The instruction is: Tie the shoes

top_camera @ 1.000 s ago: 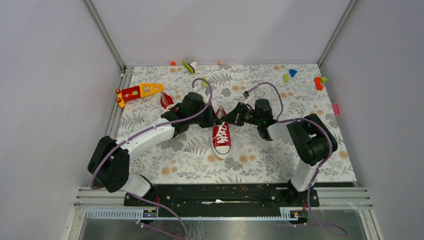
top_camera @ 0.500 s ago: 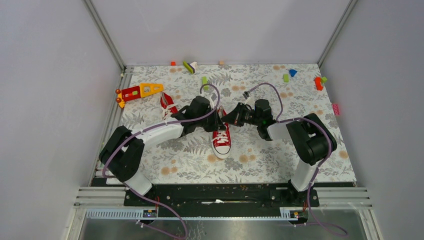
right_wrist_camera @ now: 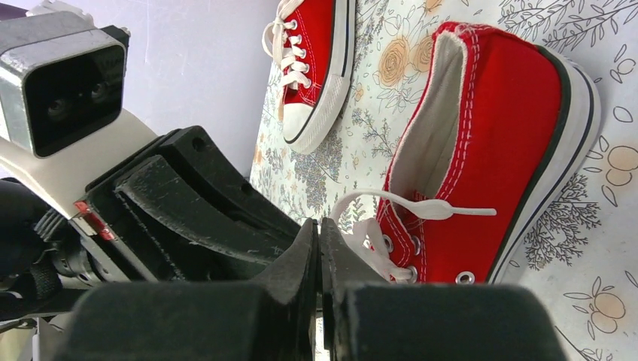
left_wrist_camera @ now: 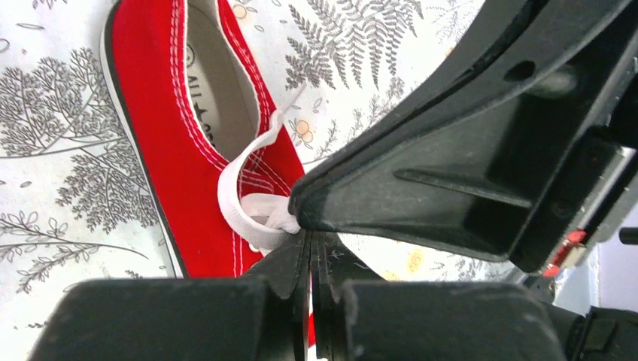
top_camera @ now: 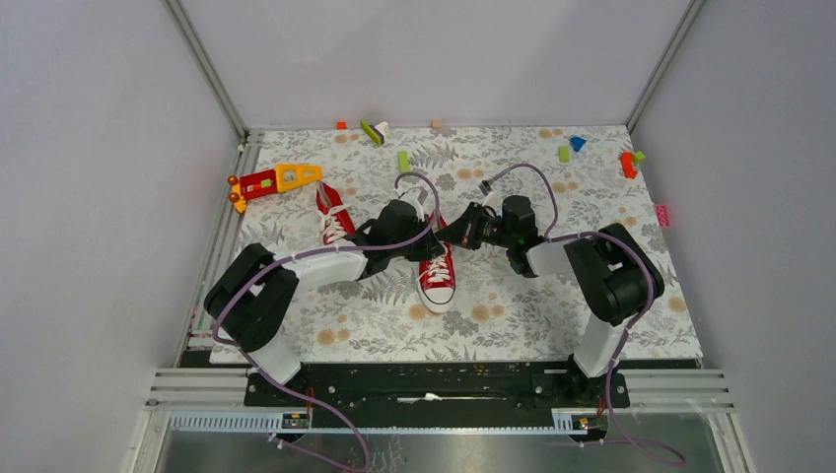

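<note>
Both pairs of jaws are pinched together. The left gripper [left_wrist_camera: 310, 235] and right gripper [right_wrist_camera: 317, 226] meet tip to tip at a white lace [left_wrist_camera: 244, 210] of the middle shoe [top_camera: 436, 274], whose toe points to six o'clock. The other shoe [top_camera: 329, 212] lies at its ten o'clock.

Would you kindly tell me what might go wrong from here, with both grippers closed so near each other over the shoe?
1. The left gripper and right gripper almost touch above the shoe; a sideways pull may knock them together.
2. The lace seems pinched only at the left gripper's very tips, so it may slip free.
3. Nothing holds the shoe down, so pulling may drag it.
</note>
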Motion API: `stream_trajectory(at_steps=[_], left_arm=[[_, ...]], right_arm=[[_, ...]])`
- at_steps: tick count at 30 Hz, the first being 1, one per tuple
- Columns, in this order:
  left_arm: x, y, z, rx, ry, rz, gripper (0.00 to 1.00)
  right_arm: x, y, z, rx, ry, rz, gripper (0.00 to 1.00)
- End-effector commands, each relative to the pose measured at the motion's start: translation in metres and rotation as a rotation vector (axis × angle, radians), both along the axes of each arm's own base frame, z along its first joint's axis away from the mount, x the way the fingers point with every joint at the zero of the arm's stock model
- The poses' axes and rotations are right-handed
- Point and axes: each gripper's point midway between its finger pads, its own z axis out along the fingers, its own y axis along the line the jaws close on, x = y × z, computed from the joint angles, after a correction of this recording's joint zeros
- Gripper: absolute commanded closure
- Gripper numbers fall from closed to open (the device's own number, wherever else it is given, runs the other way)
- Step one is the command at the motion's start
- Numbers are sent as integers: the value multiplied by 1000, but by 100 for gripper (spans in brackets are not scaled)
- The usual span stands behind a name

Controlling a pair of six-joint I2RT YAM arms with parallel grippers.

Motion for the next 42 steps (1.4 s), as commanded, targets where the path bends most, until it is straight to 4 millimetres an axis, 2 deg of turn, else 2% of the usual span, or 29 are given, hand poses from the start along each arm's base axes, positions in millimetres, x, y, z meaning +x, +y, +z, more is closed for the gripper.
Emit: stream_trajectory(at_steps=[1,8,10,18,28,33,38,42], left_arm=[[23,-6,14,-25,-150,33,100],[31,-9,14,-34,-220,33,100],[33,-10,19,-61,-262,33,100],[33,-8,17,-87,-343,39,100],[27,-19,21,-219,-419,-1,100],[27,-17,18,-213,-427,1,100],[30,-8,18,-160,-475,12,100],[30,-3,16,-118,-510,5,100]], right_arm=[[11,1,20,24,-60,-12,100],[11,0,21,26,-49,-21,100],[10,0,21,24,-44,-25,100],[10,0,24,35,-41,-29,100],[6,0,36,71,-8,-39,100],[2,-6,37,27,25,-61,100],[3,-12,27,-38,45,-91,100],[6,-10,28,-42,48,-91,100]])
